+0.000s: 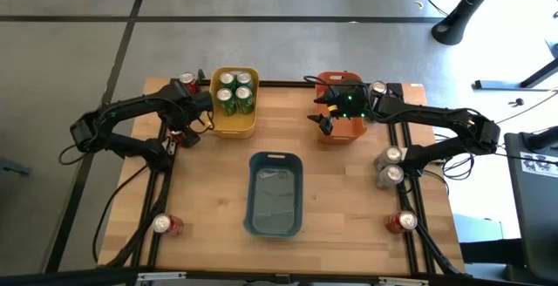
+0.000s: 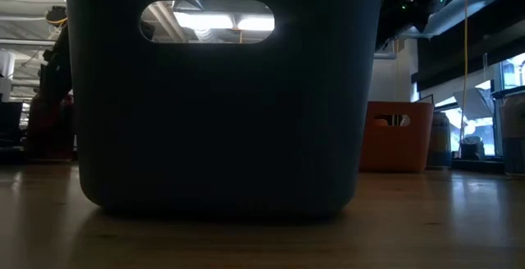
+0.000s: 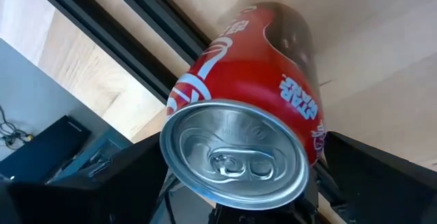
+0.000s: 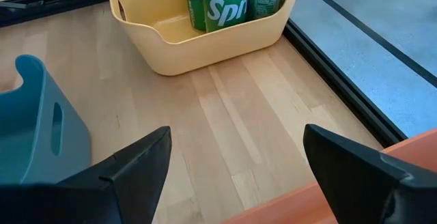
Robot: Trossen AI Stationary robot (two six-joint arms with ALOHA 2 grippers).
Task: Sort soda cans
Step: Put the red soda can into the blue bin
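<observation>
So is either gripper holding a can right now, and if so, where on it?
The left gripper holds a red can by its sides near the silver top. The right gripper is open over the orange bin, holding nothing.

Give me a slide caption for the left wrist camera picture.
Left gripper closed around a red soda can, silver top facing the camera, above the wooden table edge.

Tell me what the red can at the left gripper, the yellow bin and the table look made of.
Red can: metal, likely aluminium; bare silver top with pull tab, glossy printed wall.
Yellow bin: looks like moulded plastic; smooth matte walls, rounded rim.
Table: wood, light planks with visible grain and seams, low sheen; dark rails along its edges are probably metal.
</observation>
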